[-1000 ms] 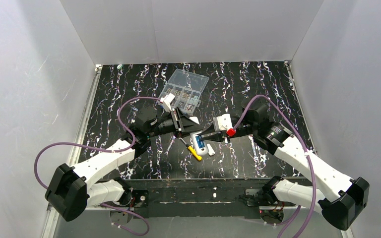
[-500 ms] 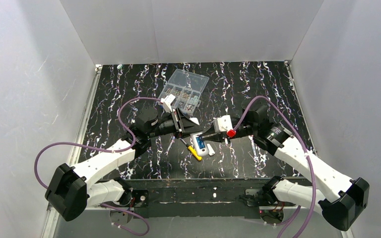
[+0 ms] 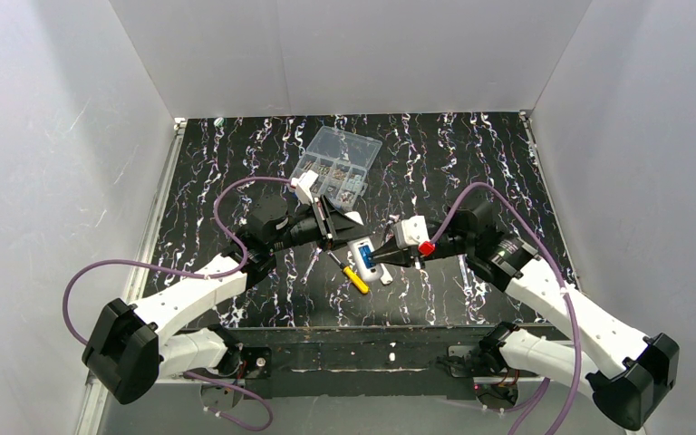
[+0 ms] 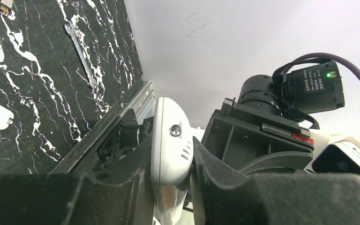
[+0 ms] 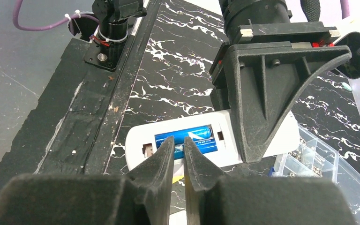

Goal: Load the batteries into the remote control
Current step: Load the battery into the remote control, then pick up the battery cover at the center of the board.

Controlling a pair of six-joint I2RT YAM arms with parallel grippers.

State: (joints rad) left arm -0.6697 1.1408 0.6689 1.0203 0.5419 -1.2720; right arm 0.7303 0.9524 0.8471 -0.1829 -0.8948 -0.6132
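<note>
Remote control (image 5: 140, 136), clamped crosswise in the left pincer (image 4: 172, 154), shows its open bay; batteries (image 5: 199, 136) lie along its length. Right pincer (image 5: 178, 145) narrow, tips at them, grip unclear.

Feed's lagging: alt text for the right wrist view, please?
The right hand, fingers nearly together, meets a blue battery in the open bay of the white remote control. The left hand clamps the remote's other end; a clear compartment box lies nearby.
</note>
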